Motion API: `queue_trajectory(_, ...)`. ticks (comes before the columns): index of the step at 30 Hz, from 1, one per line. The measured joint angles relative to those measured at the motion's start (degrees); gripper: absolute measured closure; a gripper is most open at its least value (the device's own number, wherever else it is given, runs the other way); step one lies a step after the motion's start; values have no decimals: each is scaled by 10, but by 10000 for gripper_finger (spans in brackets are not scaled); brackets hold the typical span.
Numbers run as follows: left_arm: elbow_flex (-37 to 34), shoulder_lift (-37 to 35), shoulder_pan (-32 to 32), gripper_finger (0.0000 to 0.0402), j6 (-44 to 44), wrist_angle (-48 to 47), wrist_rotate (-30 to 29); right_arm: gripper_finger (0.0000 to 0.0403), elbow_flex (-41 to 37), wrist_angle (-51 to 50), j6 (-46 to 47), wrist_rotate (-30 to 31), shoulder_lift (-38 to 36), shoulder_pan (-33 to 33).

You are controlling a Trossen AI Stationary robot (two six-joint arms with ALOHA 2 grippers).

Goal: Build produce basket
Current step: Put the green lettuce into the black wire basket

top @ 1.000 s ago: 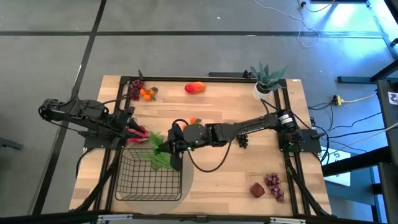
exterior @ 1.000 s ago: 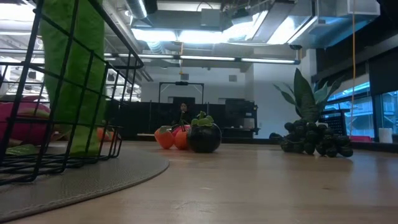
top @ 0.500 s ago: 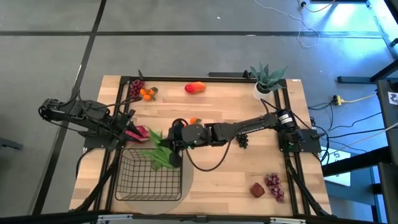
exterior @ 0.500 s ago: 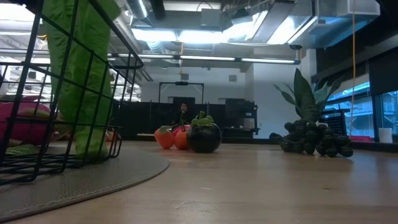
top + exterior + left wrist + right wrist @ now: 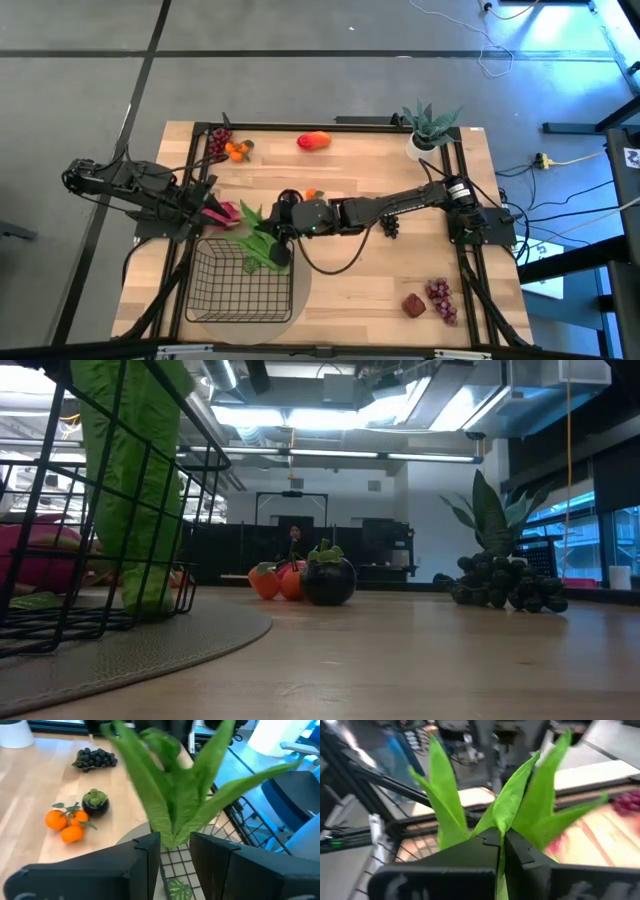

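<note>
The black wire basket stands near the table's front left, and its mesh fills the left of the low view. My right gripper reaches across from the right and is shut on a long green leafy stalk over the basket's far right corner. The stalk's green hangs down inside the mesh. My left gripper hovers open just beyond the basket's far left corner. A pink dragon fruit lies by it on the table. Through the left fingers' gap I see the stalk. My right gripper pinches the leafy stalk between its two shut fingers where the leaves come together. The fingers come from the table's right, slanting a little downward. The leaves fan out above and beyond the fingers. A green part hangs below them, its lower end close to the basket's floor.
A round grey mat lies under the basket. Mid-table are small oranges, a dark round fruit and black grapes. At the far edge are red-purple grapes, oranges, a mango and a potted plant. More grapes lie front right.
My right gripper has turned at the wrist and shifted a little toward the table's far side and down. The leafy stalk has swung with it. Its hanging part has moved a little toward the table's right and sunk lower inside the basket. Most of this happened early in the second.
</note>
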Motion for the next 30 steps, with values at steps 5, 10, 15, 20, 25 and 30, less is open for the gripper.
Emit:
queue_trajectory(5, 41, -3, 0, 308, 1, -50, -30, 403, 0, 5, 2, -12, 0, 0)
queue_trajectory(10, 92, -3, 0, 308, 11, -82, -47, 403, 0, 15, 1, -31, 0, 0)
queue_trajectory(15, 114, -3, 0, 308, 26, -88, -47, 403, 0, 33, -1, -63, 0, 0)
queue_trajectory(20, 116, -3, 0, 308, 27, -103, -46, 403, 0, 105, -19, -78, 0, 0)
queue_trajectory(25, 116, -3, 0, 308, 27, -104, -46, 403, 0, 142, -26, -91, 0, -2)
queue_trajectory(30, 116, -3, 0, 308, 27, -104, -46, 403, 0, 146, -32, -93, 0, -4)
